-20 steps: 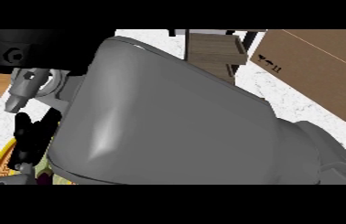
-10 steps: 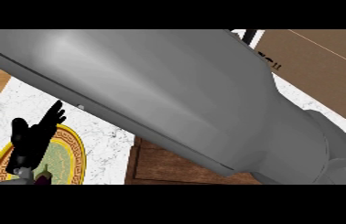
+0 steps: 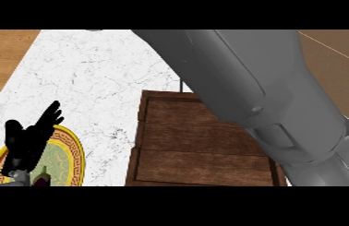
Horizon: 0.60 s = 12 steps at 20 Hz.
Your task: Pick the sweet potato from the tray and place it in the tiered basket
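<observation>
Head view. Left hand point(image 3: 27, 144), lower left: fingers point(image 3: 49, 115) straight and spread, grasping nothing, above a yellow patterned plate point(image 3: 68, 156). A small dark item point(image 3: 42, 178) beside it I cannot identify. My right forearm point(image 3: 266, 100) fills the right side; its hand lies out of view. The wooden tray point(image 3: 197, 142) shows bare boards; I see neither sweet potato nor tiered basket. Risk: with the forearm blocking my sight, any reach could strike the tray rim.
</observation>
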Each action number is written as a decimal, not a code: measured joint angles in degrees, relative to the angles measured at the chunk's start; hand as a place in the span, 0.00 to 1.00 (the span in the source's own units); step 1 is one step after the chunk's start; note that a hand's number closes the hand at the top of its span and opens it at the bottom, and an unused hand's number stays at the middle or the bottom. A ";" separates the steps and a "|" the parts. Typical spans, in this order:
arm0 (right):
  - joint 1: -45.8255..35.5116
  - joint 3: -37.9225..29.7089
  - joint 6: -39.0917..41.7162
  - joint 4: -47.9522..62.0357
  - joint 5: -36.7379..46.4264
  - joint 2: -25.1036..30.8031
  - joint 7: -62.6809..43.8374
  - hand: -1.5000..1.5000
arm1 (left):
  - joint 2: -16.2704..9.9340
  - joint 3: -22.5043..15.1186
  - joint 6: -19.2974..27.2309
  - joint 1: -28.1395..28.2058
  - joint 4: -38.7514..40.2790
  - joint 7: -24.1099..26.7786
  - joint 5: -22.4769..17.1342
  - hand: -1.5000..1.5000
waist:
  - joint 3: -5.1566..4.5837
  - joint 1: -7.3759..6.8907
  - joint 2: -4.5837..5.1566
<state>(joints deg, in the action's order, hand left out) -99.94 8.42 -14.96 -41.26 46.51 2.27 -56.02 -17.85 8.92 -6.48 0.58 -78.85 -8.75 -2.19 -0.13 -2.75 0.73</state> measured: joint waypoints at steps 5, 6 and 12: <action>-1.07 -4.45 -4.82 6.99 -1.11 1.45 5.68 1.00 | 0.20 -0.02 0.29 -0.48 -0.66 -1.05 0.15 0.50 | 0.01 0.03 0.07; -1.11 -5.07 -5.86 8.54 -1.19 1.77 7.10 1.00 | 0.59 -0.35 0.55 -0.53 -0.79 -1.23 0.39 0.50 | 0.01 -0.09 0.15; -3.56 3.90 6.88 17.07 7.03 6.27 13.12 1.00 | 0.79 -0.18 0.74 0.02 -0.14 -0.29 0.69 0.50 | -0.13 0.38 0.09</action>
<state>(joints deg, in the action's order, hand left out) -103.50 12.32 -8.08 -24.20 53.54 8.54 -42.90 -17.05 8.74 -5.74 0.60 -78.99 -9.03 -1.50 -0.26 -2.37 0.82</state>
